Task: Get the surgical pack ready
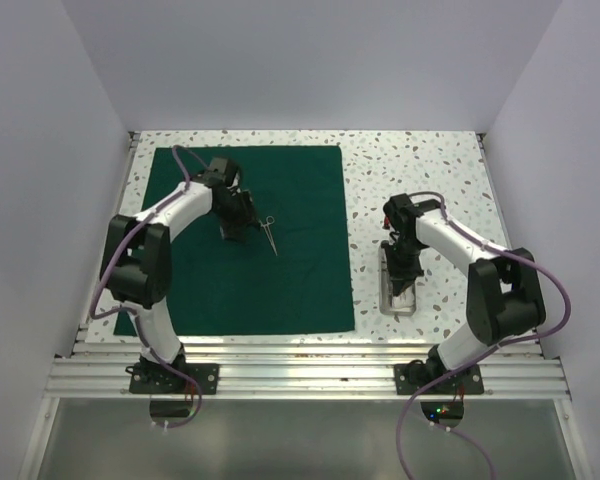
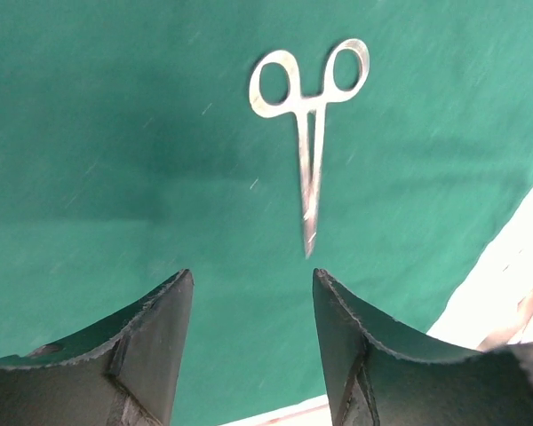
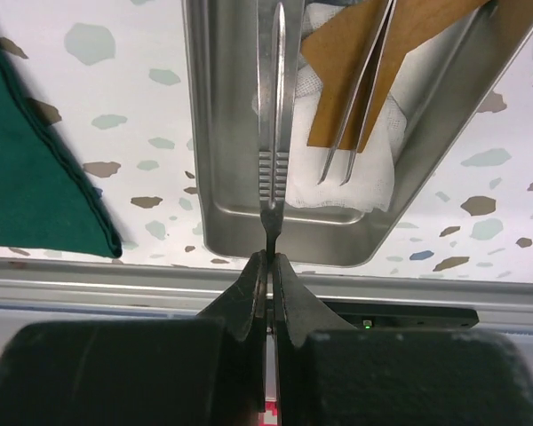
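Note:
The dark green drape (image 1: 280, 290) lies flat and spread out on the left half of the table. Silver ring-handled forceps (image 1: 270, 234) rest on it. My left gripper (image 1: 235, 232) hovers just left of them, open and empty. In the left wrist view the forceps (image 2: 309, 133) lie ahead of the gripper (image 2: 253, 284), tip toward the fingers, on the drape (image 2: 115, 133). The silver instrument tray (image 1: 398, 311) sits to the right of the drape. My right gripper (image 3: 269, 257) is over the tray's near end (image 3: 222, 133), shut on the thin end of a scalpel handle (image 3: 278, 106).
Inside the tray lie tweezers (image 3: 355, 115), white gauze (image 3: 373, 169) and a brown card (image 3: 346, 62). A corner of the drape (image 3: 27, 177) reaches near the tray. A metal rail (image 1: 310, 350) runs along the table's near edge. White walls enclose the sides and back.

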